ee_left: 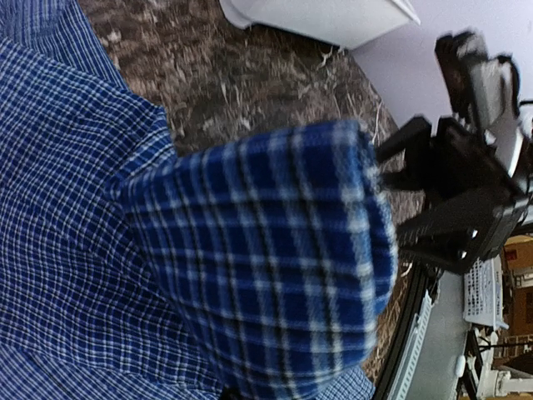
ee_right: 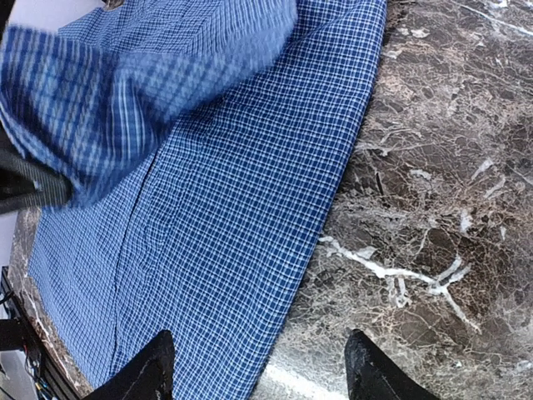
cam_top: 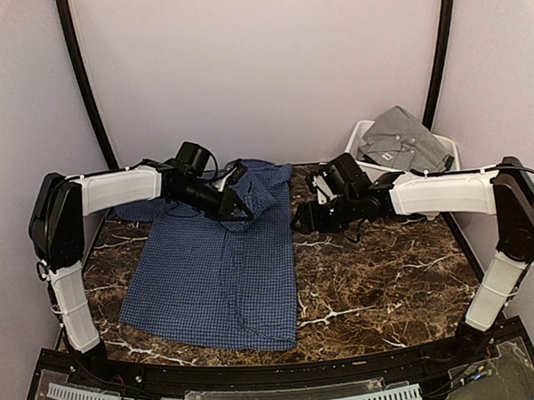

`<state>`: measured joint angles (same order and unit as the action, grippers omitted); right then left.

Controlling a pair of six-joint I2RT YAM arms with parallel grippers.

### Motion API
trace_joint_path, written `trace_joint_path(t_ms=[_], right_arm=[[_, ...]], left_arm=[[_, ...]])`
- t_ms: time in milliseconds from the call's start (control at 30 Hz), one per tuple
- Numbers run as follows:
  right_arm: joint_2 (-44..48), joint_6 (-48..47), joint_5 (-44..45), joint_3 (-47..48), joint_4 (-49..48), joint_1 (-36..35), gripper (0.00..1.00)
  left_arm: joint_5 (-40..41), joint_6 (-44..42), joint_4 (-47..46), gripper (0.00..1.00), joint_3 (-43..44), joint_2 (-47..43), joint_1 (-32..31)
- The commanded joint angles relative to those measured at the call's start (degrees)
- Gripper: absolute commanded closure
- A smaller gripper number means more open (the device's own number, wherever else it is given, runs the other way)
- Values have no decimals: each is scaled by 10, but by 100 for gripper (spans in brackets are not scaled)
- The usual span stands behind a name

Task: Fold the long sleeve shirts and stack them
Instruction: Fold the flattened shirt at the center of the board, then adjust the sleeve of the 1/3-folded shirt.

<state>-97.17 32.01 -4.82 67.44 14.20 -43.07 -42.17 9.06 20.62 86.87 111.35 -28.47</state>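
The navy-blue checked long sleeve shirt (cam_top: 217, 276) lies spread over the left half of the marble table. My left gripper (cam_top: 238, 208) is shut on a fold of its cloth near the collar end and holds it lifted. In the left wrist view that fold (ee_left: 266, 250) drapes over the fingers and hides them. Just off the shirt's right edge, my right gripper (cam_top: 300, 223) is open. From its wrist the shirt's edge (ee_right: 225, 200) runs between the spread fingertips (ee_right: 154, 371) of the right gripper (ee_right: 262, 375), which holds nothing. The grey shirt (cam_top: 404, 137) lies crumpled in the bin.
The white plastic bin (cam_top: 361, 138) stands at the back right corner, its wall (ee_left: 333, 17) showing in the left wrist view. Dark marble (cam_top: 389, 265) lies bare right of the shirt. Black poles and pale walls close in the sides and back.
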Motion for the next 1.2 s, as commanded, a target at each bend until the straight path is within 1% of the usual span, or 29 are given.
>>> trace_joint_path(t_ms=[0, 67, 133, 200, 233, 267, 300, 333, 367, 400, 467, 533, 567, 733, 900, 1000, 1167], right_arm=[[0, -5, 19, -1, -9, 3, 33], [-4, -6, 19, 0, -7, 3, 33], [-9, -6, 16, 4, -7, 3, 32], [-13, -6, 13, 7, -7, 3, 32], [-15, -7, 12, 10, -6, 2, 32], [-17, -8, 9, 11, -5, 2, 32], [-18, -9, 8, 13, -3, 2, 32], [-20, -10, 7, 13, -2, 2, 32], [-21, -12, 6, 14, -1, 2, 32], [-21, -13, 6, 14, 1, 2, 32], [-22, -15, 7, 14, 4, 2, 32], [-23, -16, 5, 14, 4, 2, 32], [-24, -16, 4, 13, 5, 1, 33], [-30, -27, 21, 25, 22, -21, 32], [-37, -25, 31, 22, 25, -39, 35], [-32, -14, 38, 6, 20, -40, 36], [-4, 11, 80, -28, 14, -33, 38]], left_arm=[[31, -54, 103, 92, -28, -43, -24], [45, -68, 143, 88, -31, -45, -37], [66, -79, 163, 80, -38, -47, -53], [93, -80, 173, 69, -46, -49, -66], [97, -76, 173, 57, -49, -53, -71], [96, -73, 165, 53, -60, -57, -73], [91, -64, 158, 45, -66, -69, -76], [86, -60, 142, 41, -80, -83, -78], [78, -52, 136, 33, -86, -90, -81], [73, -48, 120, 29, -98, -105, -82], [73, -31, 93, 27, -117, -126, -84], [90, -14, 70, 26, -132, -138, -84], [108, -4, 66, 27, -139, -140, -84], [142, 15, 63, 35, -155, -128, -97], [187, 25, 71, 42, -158, -106, -138], [236, 26, 77, 43, -152, -98, -168], [320, 34, 77, 44, -136, -74, -210]])
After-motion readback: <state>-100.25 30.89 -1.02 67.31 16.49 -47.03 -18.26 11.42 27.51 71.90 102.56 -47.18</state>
